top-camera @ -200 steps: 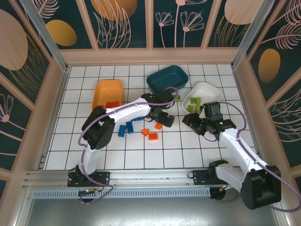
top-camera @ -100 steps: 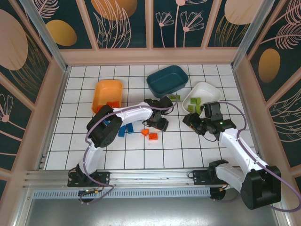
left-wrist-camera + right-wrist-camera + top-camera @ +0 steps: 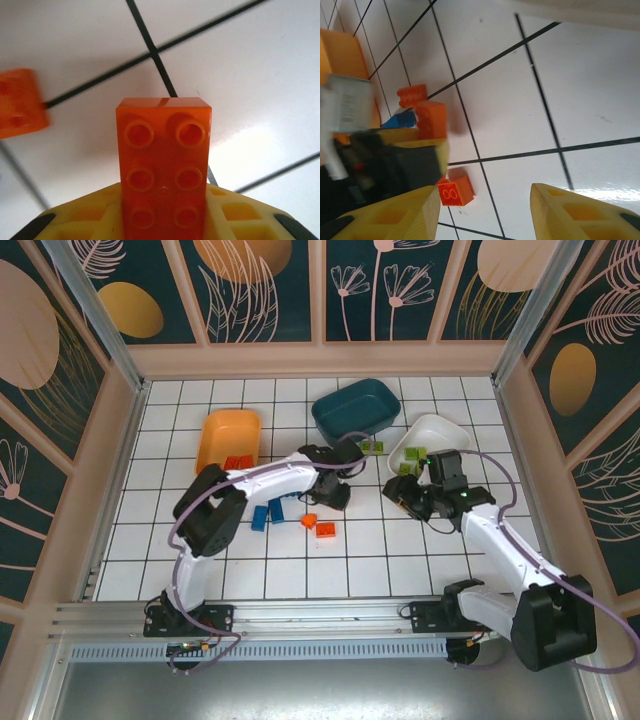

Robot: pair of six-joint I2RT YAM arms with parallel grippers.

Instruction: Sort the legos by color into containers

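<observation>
Pickup is in hand: our left claw [image 3: 164, 205] is clamped on an orange brick [image 3: 163, 145]; our right claw [image 3: 485, 210] gapes empty. Next we should carry it to the orange tray [image 3: 226, 430].

Orange-red brick [image 3: 163, 165] betw. yellow left jaws. Desk [image 3: 400, 560] white, black grid. Orange tray [image 3: 228, 432], teal tray [image 3: 356, 408], white tray [image 3: 440, 432]. Blue bricks [image 3: 268, 512] left of jaws.

White arms [image 3: 500, 545], black joints [image 3: 212, 512], lilac cables [image 3: 170, 540], yellow fingers [image 3: 560, 212].
</observation>
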